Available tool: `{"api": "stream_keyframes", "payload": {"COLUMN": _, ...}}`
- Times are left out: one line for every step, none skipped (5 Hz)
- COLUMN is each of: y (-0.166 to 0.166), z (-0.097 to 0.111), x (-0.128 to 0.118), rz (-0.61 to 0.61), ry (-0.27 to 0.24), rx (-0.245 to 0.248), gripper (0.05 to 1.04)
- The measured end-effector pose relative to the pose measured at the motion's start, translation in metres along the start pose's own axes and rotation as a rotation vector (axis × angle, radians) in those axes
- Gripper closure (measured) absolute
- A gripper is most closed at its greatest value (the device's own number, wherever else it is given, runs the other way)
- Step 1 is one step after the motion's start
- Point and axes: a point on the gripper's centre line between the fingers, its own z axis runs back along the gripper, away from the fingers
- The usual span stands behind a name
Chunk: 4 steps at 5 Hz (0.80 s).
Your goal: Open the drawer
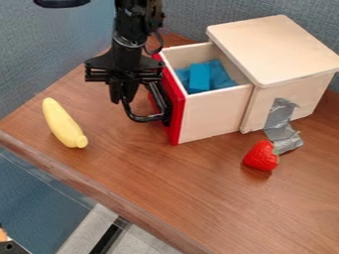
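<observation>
Drawer (215, 116) open; red front (176, 119) beside gripper (122, 100); handle (144, 118) at gripper's lower end.

Brown wood-grain table (152, 188); on it wooden drawer box (271, 54), silvery tape (285, 140), strawberry (262, 156), yellow banana (62, 122).

Matte black arm (136, 22) in the upper left of the frame, with a bulky, knobbly upper section; 1 thin black cable (159, 44) loops off its right side. The black gripper (124, 99) has a wide, bar-like crosspiece (124, 73).
</observation>
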Motion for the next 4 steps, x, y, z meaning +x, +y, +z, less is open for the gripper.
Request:
{"api": "stream_keyframes", "payload": {"y": -0.001, "z": 0.001, "x": -0.002, "rz": 0.004, "ry": -0.006, "rx": 0.0, "gripper": 0.947}}
{"api": "stream_keyframes", "payload": {"y": -0.001, "z": 0.002, "x": -0.002, "rz": 0.004, "ry": -0.01, "rx": -0.005, "gripper": 0.904}}
{"api": "stream_keyframes", "payload": {"y": -0.007, "z": 0.012, "x": -0.005, "rz": -0.063, "ry": -0.021, "rx": -0.014, "gripper": 0.672}}
{"api": "stream_keyframes", "payload": {"y": -0.008, "z": 0.019, "x": -0.003, "rz": -0.12, "ry": -0.031, "rx": 0.007, "gripper": 0.362}}
